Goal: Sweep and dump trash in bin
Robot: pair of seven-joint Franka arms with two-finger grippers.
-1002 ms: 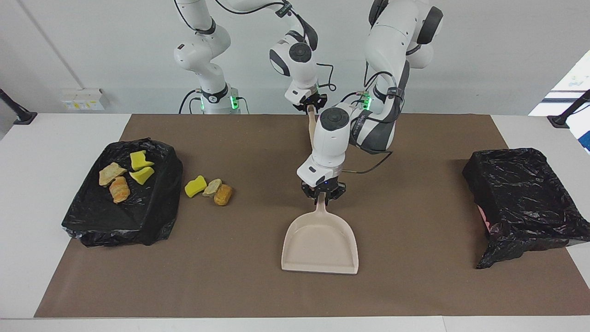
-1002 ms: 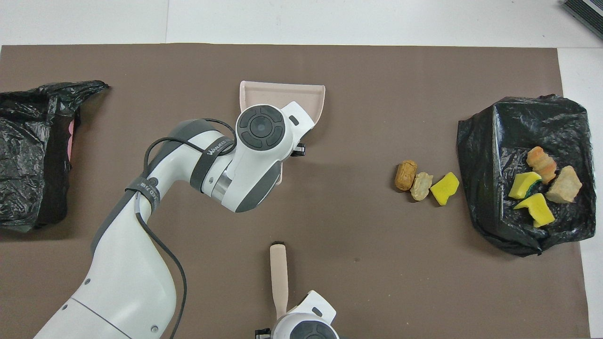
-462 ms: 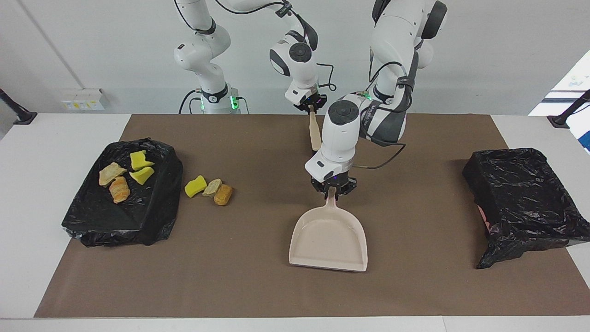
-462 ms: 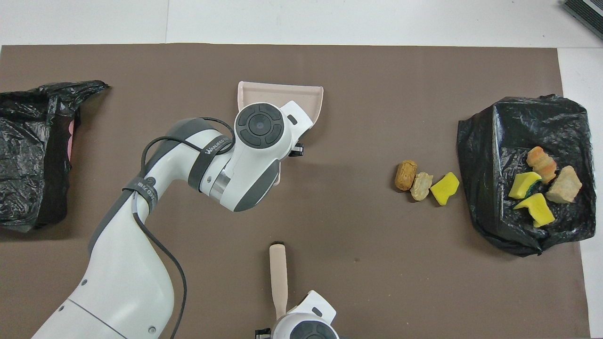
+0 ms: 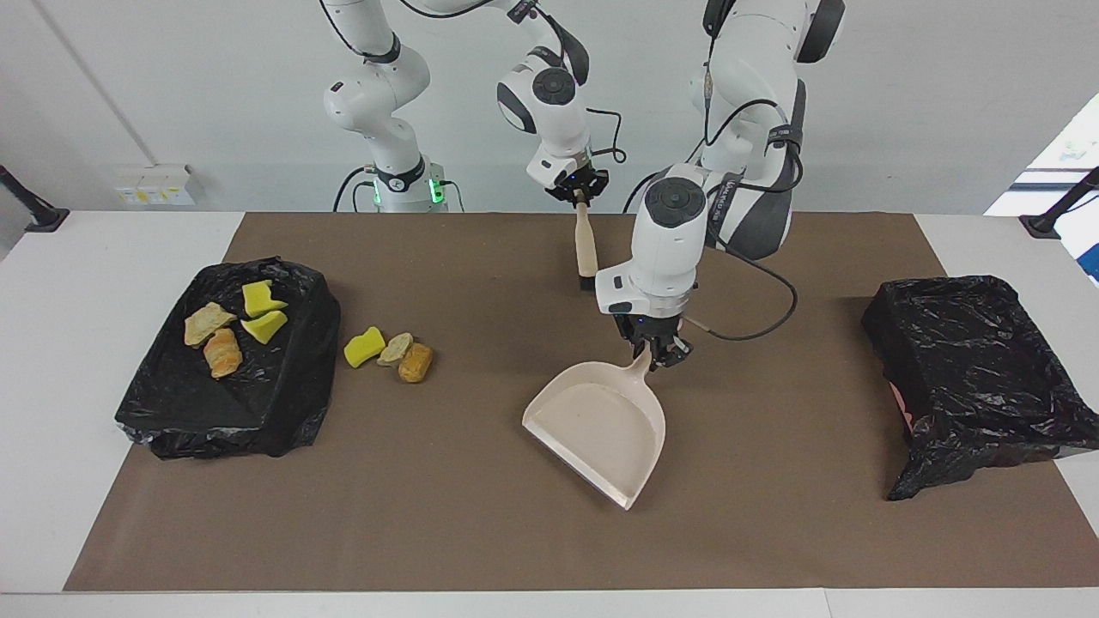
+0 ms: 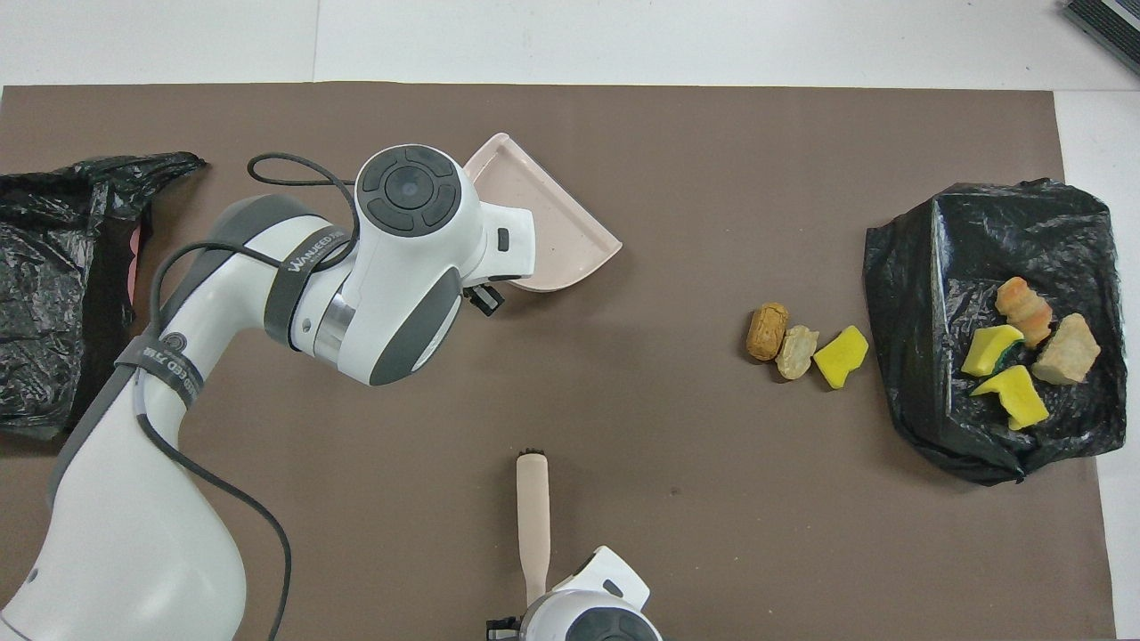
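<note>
My left gripper (image 5: 654, 352) is shut on the handle of the beige dustpan (image 5: 597, 421) over the middle of the mat; the pan's mouth (image 6: 552, 227) points slantwise away from the robots, toward the right arm's end. My right gripper (image 5: 577, 196) is shut on the top of the beige brush (image 5: 586, 245), which hangs bristles down over the mat's edge by the robots (image 6: 533, 516). Three trash lumps (image 5: 389, 350) (image 6: 806, 347), yellow, pale and orange-brown, lie together on the mat. Several more trash lumps (image 5: 232, 330) (image 6: 1024, 352) sit on a black-bagged tray (image 5: 258, 403).
A bin lined with a black bag (image 5: 979, 369) (image 6: 53, 285) stands at the left arm's end of the brown mat (image 5: 773, 515). The left arm's cable (image 5: 755, 326) loops low over the mat beside the dustpan's handle.
The left arm has carried the dustpan toward its own end and turned it, so its mouth now faces slantwise. The right gripper has raised the brush a little.
</note>
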